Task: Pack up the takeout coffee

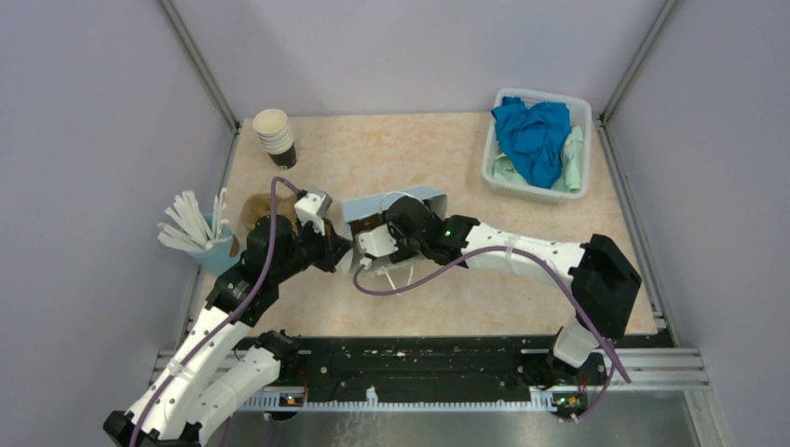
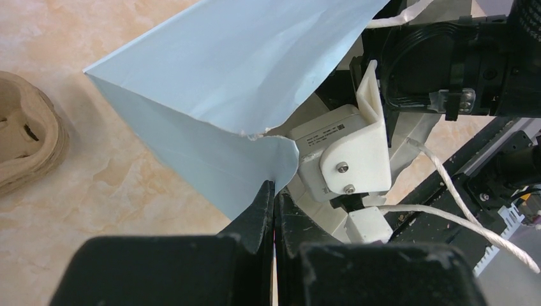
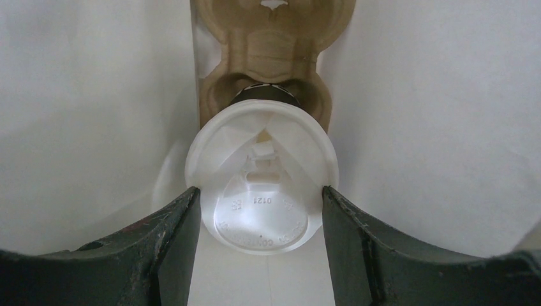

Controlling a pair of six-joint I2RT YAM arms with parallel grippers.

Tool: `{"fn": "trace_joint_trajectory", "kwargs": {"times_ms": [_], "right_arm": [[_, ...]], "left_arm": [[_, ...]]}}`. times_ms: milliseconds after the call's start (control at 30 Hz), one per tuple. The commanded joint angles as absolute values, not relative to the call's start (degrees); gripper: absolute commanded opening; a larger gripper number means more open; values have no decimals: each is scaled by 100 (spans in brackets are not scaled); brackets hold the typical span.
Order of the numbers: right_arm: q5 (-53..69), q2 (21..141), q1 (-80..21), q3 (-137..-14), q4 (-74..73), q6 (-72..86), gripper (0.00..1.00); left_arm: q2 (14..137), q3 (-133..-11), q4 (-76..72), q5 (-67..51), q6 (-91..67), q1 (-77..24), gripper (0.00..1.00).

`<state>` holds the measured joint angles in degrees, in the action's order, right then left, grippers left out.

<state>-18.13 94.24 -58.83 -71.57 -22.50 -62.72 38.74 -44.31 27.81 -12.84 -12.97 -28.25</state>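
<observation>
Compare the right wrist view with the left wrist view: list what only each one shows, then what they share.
Right wrist only: the lidded coffee cup seated in a cardboard tray, the right end effector closed around its lid. Left wrist only: the left end effector pinching the bag by its edge, and a stack of trays off to the side. Both: the bag, inside versus outside.

This is looking like a robotics lab: grey walls and aluminium framing are boxing in a marbled tabletop, with robot arms sitting on a black rail at six o'clock.
</observation>
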Motion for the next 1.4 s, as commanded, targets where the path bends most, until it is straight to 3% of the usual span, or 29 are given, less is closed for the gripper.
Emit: {"fn": "trace_joint_trajectory", "kwargs": {"times_ms": [0,367,1367], "right_arm": [[-1797,9327,-5745,-7049,-1595,-6495,51],[-1591,9569,-5660,-7128,-1366,-6532,52],[-576,9419,-6243,-8282,-4571,-4511,52]], "left_arm": [[3836,-4518,2740,-1408,-1291,-2848,0],[3939,-4714,2885,-1481,-1452,-2846,0],[4787,-6448,4694,-2259,-2099,-2841,0]]}}
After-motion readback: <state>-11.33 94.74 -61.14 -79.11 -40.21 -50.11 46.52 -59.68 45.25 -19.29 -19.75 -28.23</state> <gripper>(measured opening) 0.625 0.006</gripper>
